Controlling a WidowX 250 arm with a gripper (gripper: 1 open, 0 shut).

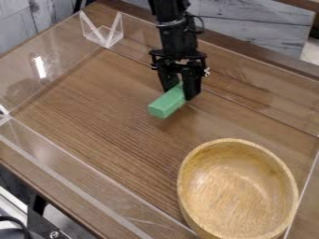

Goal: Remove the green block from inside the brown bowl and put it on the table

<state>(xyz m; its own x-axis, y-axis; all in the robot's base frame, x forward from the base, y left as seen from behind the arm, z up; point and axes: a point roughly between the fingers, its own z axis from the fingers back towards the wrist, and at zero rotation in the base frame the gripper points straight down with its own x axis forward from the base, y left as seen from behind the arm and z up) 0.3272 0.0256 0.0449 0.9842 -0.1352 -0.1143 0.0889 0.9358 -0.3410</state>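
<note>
**Green block on the table, gripper over its far end**

From my remote station I see the green block (166, 104) lying flat on the table (88, 103), outside the brown bowl (238, 189). The block sits slightly above the centre of the view, its long axis running from about 7 o'clock to 1 o'clock. The bowl stands upright at roughly 4 o'clock from the block, well apart from it, and I see nothing inside it.

The gripper (182, 89) reaches down steeply from 12 o'clock on a black arm. Its two dark fingers (196, 87) straddle the upper end of the block, one on each side. I cannot tell whether they press on the block or stand slightly clear of it.

A low clear plastic wall (50, 65) borders the table at the 9 o'clock side, and a small clear stand (103, 30) sits near 11 o'clock.
</note>
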